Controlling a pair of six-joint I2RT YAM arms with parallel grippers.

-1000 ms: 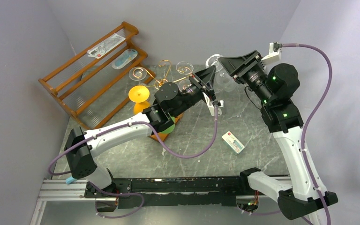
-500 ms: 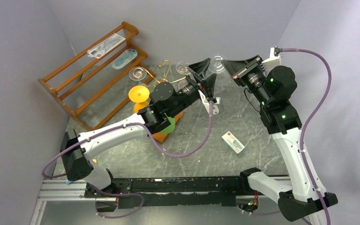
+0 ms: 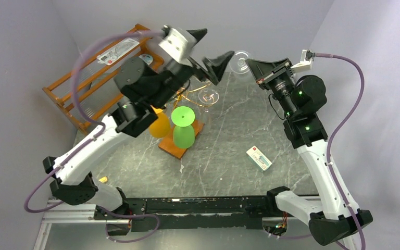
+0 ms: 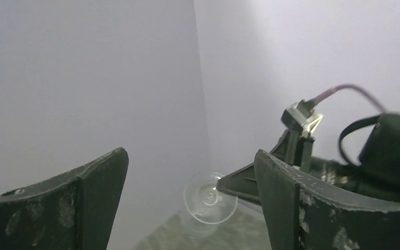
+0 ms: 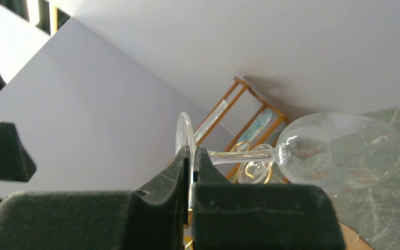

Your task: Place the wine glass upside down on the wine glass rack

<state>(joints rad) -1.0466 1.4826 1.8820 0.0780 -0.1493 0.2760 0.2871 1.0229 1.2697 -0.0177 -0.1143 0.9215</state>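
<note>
1. The right end effector [image 3: 249,64] is closed on the round foot of the wine glass [image 3: 238,61]. In the right wrist view its two fingers [image 5: 161,182] pinch the edge of the foot with no gap between them.
2. The wine glass is in the air above the far side of the table [image 3: 229,156]. It hangs upside down at a tilt, with the foot up and the bowl pointing away from the fingers.
3. The glass is to the right of the wine glass rack [image 3: 179,148] and apart from it (no scroll arm touches it).
4. The left end effector [image 3: 216,44] is open wide and nothing is between its fingers. It is raised high above the rack, near the foot of the glass but not touching it. In the left wrist view the foot shows in the gap between the two fingers.
5. The rack stands on the table, left of the middle, with its gold curled wire arms above the orange-brown wooden base.
6. A green glass [image 3: 183,127] stands upside down at the rack, foot on top. An orange glass [image 3: 160,125] is just beside it, partly hidden by the left arm. A clear glass [image 3: 208,96] is at the right side of the rack.
7. A stepped wooden shelf [image 3: 83,88] leans in the far left corner with flat packets on it.
8. A small white box [image 3: 259,158] lies on the table near the right arm.
</note>
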